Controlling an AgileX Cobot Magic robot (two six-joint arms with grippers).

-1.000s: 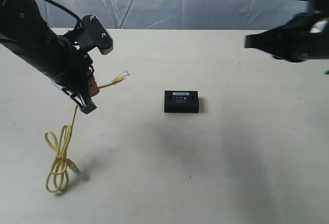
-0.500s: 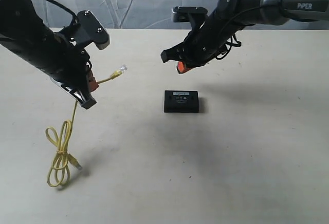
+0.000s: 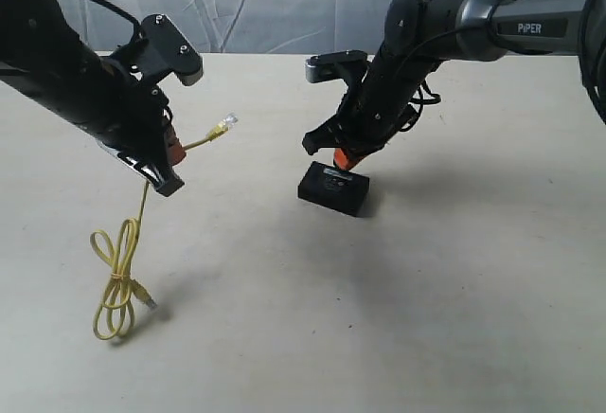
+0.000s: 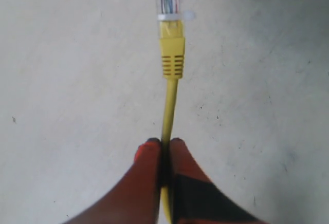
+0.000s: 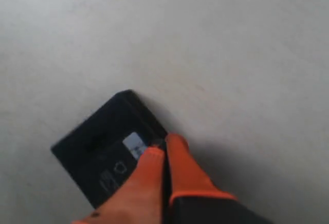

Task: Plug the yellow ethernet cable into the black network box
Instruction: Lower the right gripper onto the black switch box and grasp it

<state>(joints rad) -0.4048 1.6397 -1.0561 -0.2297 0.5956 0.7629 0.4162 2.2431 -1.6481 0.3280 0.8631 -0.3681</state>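
backdrop: wrinkled pale sheet behind a plain pale desk (image 3: 454, 318).
right arm: reaches in from the right of the exterior view, bent down over the middle of the desk.
left arm: angled down from the upper left, held above the desk.
black network box (image 3: 333, 188): mid-desk, skewed, looks tipped with one edge up; can't confirm the lift.
yellow ethernet cable (image 3: 117, 280): bundled loop lies on the desk lower left, one strand rises to the left pincer; clear plug (image 4: 170, 1) sticks out past the tips, in the air, well apart from the box.
left pincer (image 4: 163, 149): clamped on the cable a short way behind the plug boot.
right pincer (image 5: 164, 147): orange tips pressed together, touching the box's top edge by the label; nothing gripped.
step: turn the box, then align plug. Port side not visible; locate it first, keep the plug axis square to the port, and brace the box so it doesn't slide.
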